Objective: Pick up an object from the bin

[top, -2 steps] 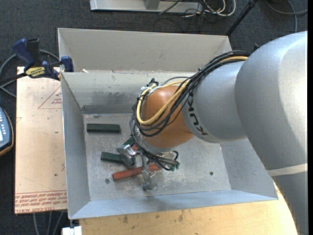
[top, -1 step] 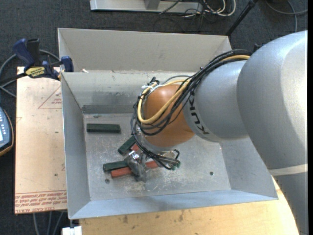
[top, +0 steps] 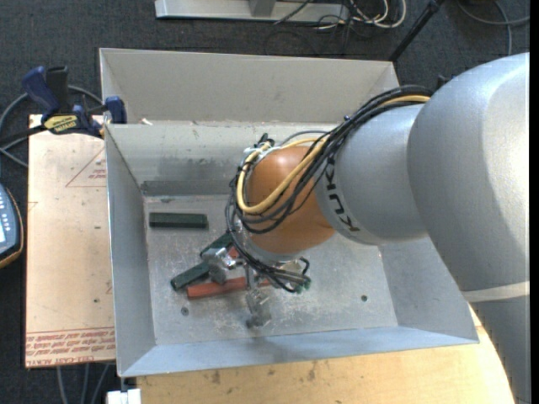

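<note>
A robotics lab or test workshop: a large grey industrial arm (top: pixel 438 167) reaches into a grey metal bin (top: pixel 253 82), dark carpet (top: pixel 50 23) all around, loose cables (top: pixel 375 11) trailing at twelve o'clock.

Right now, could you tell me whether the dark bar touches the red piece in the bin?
Apart: the camera view shows bare bin floor between the dark bar and the red piece.

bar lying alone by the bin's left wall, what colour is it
Dark green, close to black. The bar shows plainly in the camera view.
</note>
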